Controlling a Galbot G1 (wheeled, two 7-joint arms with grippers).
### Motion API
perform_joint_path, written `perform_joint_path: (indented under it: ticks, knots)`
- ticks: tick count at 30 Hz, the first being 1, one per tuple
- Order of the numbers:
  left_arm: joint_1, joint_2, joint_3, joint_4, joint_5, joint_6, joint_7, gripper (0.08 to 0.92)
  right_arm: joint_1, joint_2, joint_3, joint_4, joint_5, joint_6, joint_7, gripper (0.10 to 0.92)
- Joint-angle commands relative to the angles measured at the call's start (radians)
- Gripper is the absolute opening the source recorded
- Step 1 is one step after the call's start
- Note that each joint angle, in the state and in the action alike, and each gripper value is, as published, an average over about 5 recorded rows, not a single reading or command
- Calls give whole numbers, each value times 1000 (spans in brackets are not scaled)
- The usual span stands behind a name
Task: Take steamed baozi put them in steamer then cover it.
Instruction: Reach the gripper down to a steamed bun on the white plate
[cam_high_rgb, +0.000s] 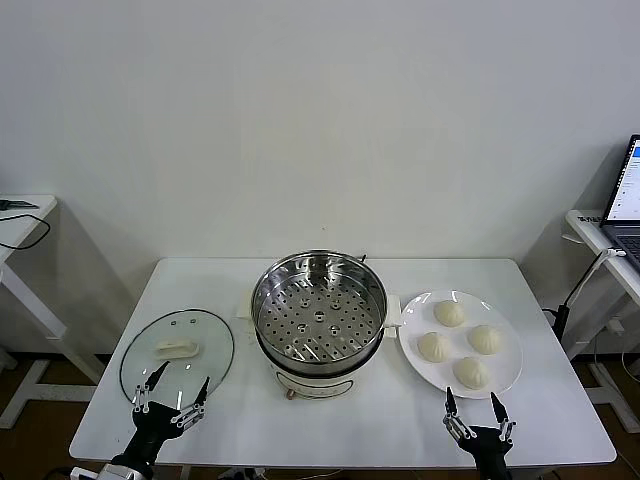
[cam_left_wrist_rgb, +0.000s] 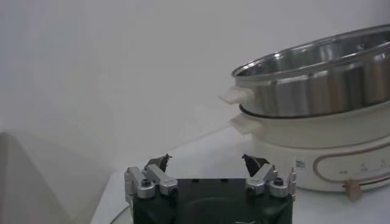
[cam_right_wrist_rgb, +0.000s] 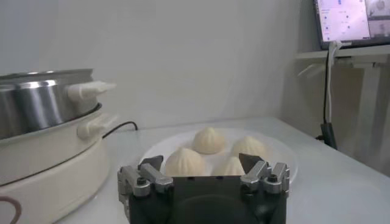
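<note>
Several cream-white pleated baozi (cam_high_rgb: 450, 313) lie on a white plate (cam_high_rgb: 505, 381) at the table's right; they also show in the right wrist view (cam_right_wrist_rgb: 208, 140). The shiny steel steamer (cam_high_rgb: 319, 310) stands uncovered at the table's middle, its perforated tray bare, and shows in the left wrist view (cam_left_wrist_rgb: 317, 79). The glass cover (cam_high_rgb: 178, 353) with its white handle lies flat at the left. My left gripper (cam_high_rgb: 172, 392) is open and empty at the cover's near edge. My right gripper (cam_high_rgb: 472, 407) is open and empty just in front of the plate.
The steamer sits on a white electric base (cam_high_rgb: 318, 382) with a cord behind. Side tables stand at far left (cam_high_rgb: 20, 215) and far right, the right one with a laptop (cam_high_rgb: 625, 200). The table's front edge is close to both grippers.
</note>
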Motion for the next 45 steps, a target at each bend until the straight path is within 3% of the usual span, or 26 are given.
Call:
perform_joint_path:
  ticks: [1, 7, 14, 17, 21, 27, 34, 40, 45]
  knots:
    - [6, -5, 3, -15, -3, -11, -1, 823, 163, -53, 58, 1, 42, -104, 38, 823]
    - [10, -9, 1, -35, -3, -21, -2, 823, 479, -198, 10, -122, 131, -214, 58, 823]
    - [19, -18, -7, -58, -3, -20, -3, 823, 924, -335, -209, -448, 280, -267, 49, 823]
    - [26, -19, -11, -62, -3, -20, -4, 823, 1060, -377, -301, -570, 339, -299, -60, 823]
    - [31, -20, -11, -71, -3, -20, -5, 823, 1187, -460, -445, -686, 351, -350, -346, 823]
    - [30, -20, -8, -85, -3, -15, -8, 823, 1384, -560, -694, -825, 208, -373, -825, 823]
    - [33, -28, -10, -85, -3, -9, -12, 823, 1636, -524, -874, -1060, -126, -261, -1413, 823]
    - [48, -38, -9, -100, -3, -9, -15, 823, 1749, -429, -950, -1209, -400, -203, -1612, 823]
    - [52, -39, -13, -94, -3, -10, -20, 823, 1810, -347, -1022, -1279, -533, -171, -1657, 823]
